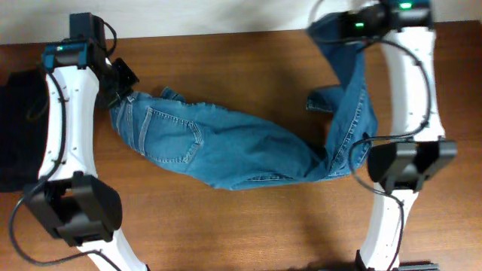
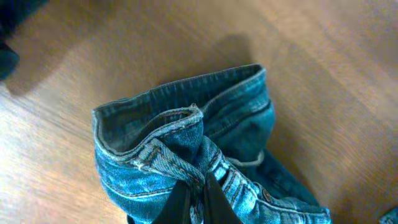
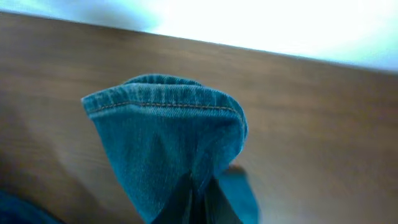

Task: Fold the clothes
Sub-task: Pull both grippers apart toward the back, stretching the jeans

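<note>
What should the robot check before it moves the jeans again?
1. Left pincer shut on the waistband: ok.
2. Right pincer shut on a leg hem: ok.
3. Jeans spread flat: not ok. The legs are bunched and twisted near the right arm.
4. Second leg's end found: cannot tell. A loose denim flap lies on the table, but the folds hide what it is.
5. Black garment apart from the jeans: ok. It sits at the table's left edge and does not touch them.

Brown wood tbl [image 1: 226, 229], pale strip [image 1: 226, 11] behind
</note>
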Available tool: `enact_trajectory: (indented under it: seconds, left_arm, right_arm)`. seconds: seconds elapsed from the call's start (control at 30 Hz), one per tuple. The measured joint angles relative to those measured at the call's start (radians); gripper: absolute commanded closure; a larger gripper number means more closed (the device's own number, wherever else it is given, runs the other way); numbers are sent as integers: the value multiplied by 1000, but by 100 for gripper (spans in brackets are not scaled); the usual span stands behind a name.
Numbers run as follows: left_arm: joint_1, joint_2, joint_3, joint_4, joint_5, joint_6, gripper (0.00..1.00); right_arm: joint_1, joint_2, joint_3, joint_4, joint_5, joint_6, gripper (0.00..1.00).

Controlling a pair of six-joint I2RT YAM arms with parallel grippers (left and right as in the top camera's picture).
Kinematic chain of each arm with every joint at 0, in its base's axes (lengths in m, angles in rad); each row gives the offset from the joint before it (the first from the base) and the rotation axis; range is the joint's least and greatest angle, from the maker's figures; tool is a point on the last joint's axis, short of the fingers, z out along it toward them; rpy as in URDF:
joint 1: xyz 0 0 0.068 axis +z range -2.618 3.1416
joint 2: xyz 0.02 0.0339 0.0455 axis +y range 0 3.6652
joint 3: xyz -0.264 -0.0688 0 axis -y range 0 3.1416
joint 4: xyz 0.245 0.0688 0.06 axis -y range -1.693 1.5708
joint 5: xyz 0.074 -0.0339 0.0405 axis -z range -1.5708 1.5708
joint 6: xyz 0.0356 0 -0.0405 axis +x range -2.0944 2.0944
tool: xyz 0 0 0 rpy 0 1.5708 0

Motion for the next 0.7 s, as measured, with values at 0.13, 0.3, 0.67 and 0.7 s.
enact_trajectory:
  seconds: [0.13, 0.3, 0.67, 0.7]
  left_arm:
    - [6, -46, 0, 35, 0, 33, 100]
    - [21, -98, 0, 120, -2, 66, 99]
    - [25, -159, 0, 319, 24, 134, 99]
    - [25, -165, 0, 332, 40, 136, 100]
  right_arm:
    - [-111, 0, 49, -67, 0, 34, 96]
    - [-233, 0, 59, -87, -5, 82, 96]
    - [-495, -27, 59, -104, -185, 141, 96]
    - [-514, -31, 59, -104, -195, 145, 96]
